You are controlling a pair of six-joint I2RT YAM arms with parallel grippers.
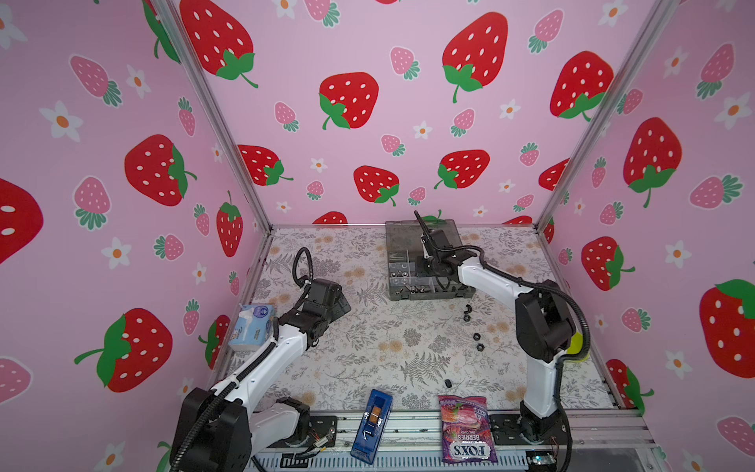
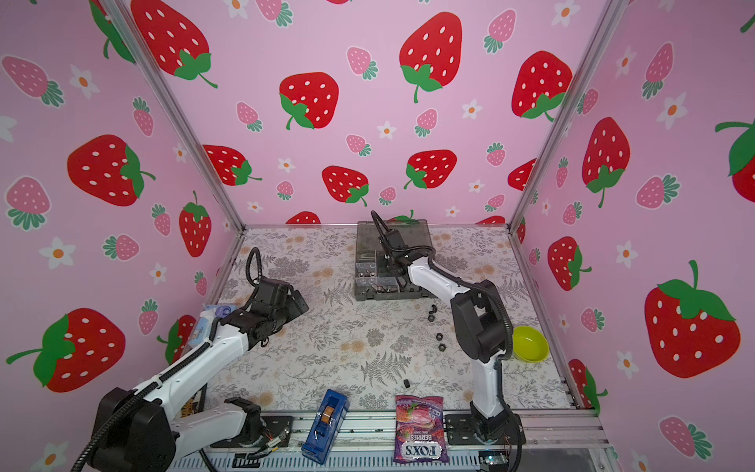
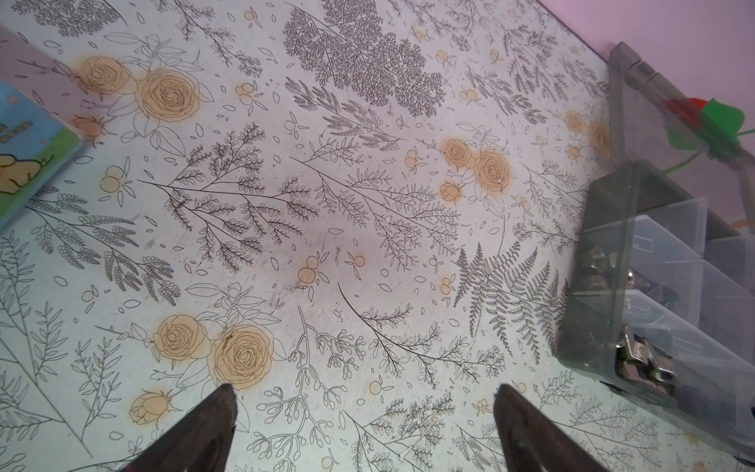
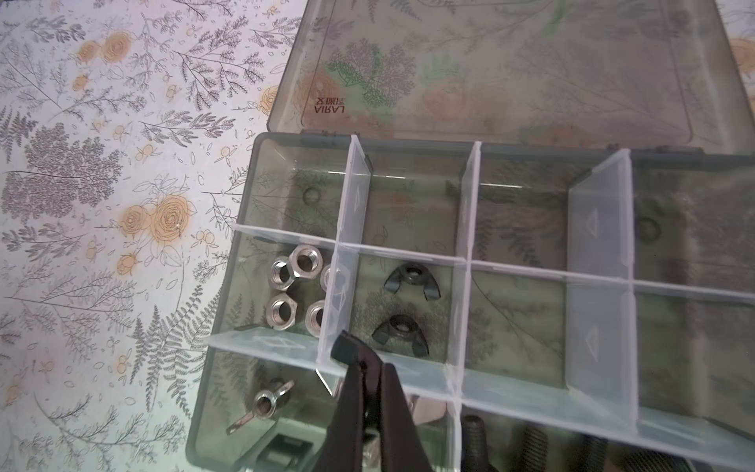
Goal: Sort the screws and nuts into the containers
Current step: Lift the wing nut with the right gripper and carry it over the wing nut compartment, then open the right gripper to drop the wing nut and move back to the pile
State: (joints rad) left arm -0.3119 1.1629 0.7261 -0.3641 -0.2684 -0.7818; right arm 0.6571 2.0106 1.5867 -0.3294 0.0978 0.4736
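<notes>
**Right wrist view: black piece pinched right above a divider**

From where I stand, the right claw (image 4: 365,361) is pressed together on a small black piece (image 4: 346,349), gripped only at the very tips (a wing nut, going by the wing that sticks out, though I wouldn't swear to it). It hangs over the open organiser box (image 4: 408,143). It sits almost directly above the clear divider (image 4: 331,302) that parts the cell of silver hex nuts (image 4: 294,278) from the cell holding two black wing nuts (image 4: 412,280). Dark screws (image 4: 474,433) lie in another cell.

That spot is my worry. If the claw lets go here, the piece could strike the divider's top edge and bounce into either cell, or out of the box altogether. With so little of it held, it might also twist free before the claw is lined up. And if the claw sinks lower, its tips could catch the divider and drag the light box.

The left claw (image 3: 363,394) is spread wide and holds nothing, above the bare desk (image 1: 367,347) and well apart from the box. In a top view a few loose black nuts (image 1: 476,336) wait on the desk close to the right arm, and a careless swing back could scatter them.
</notes>
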